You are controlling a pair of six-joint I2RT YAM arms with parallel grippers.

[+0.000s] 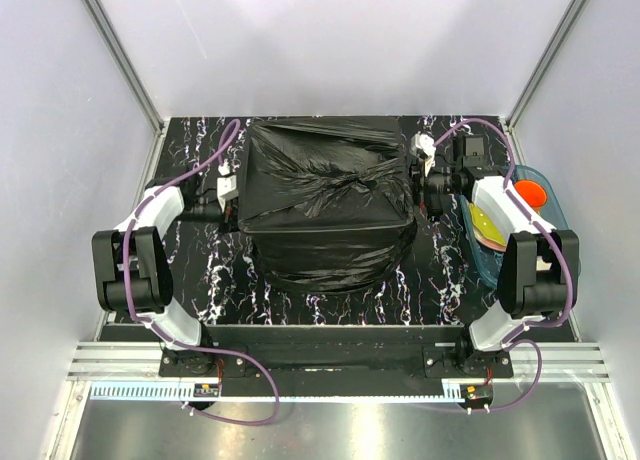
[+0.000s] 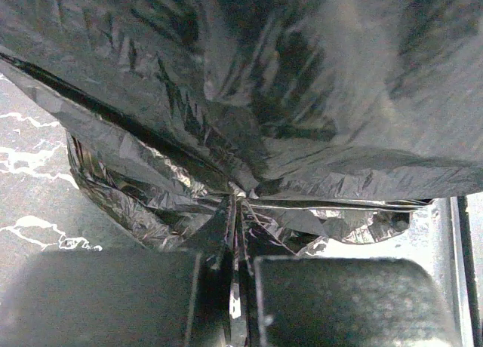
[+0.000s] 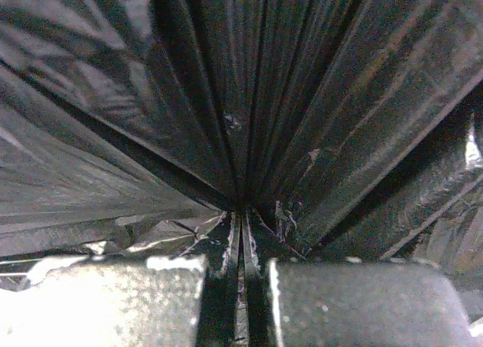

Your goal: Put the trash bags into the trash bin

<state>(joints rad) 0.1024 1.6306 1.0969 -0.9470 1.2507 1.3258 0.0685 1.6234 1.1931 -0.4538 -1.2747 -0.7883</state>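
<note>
Left pincer point(image 2: 240, 287) and right pincer point(image 3: 243, 287) were each closed tight on a pinched fold of the black trash bag point(image 1: 325, 195), at its left and right sides, the bag draped over a boxy bulk mid worktop point(image 1: 330, 305), blue tray point(image 1: 548, 180) at right edge.

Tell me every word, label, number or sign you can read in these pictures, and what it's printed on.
Nothing here can be read.
On the trash bag: no print in any view, only plain glossy black film.
On the blue tray: no lettering visible.
On the small black parts by the arm bases: coloured marks, too small to read.
</note>
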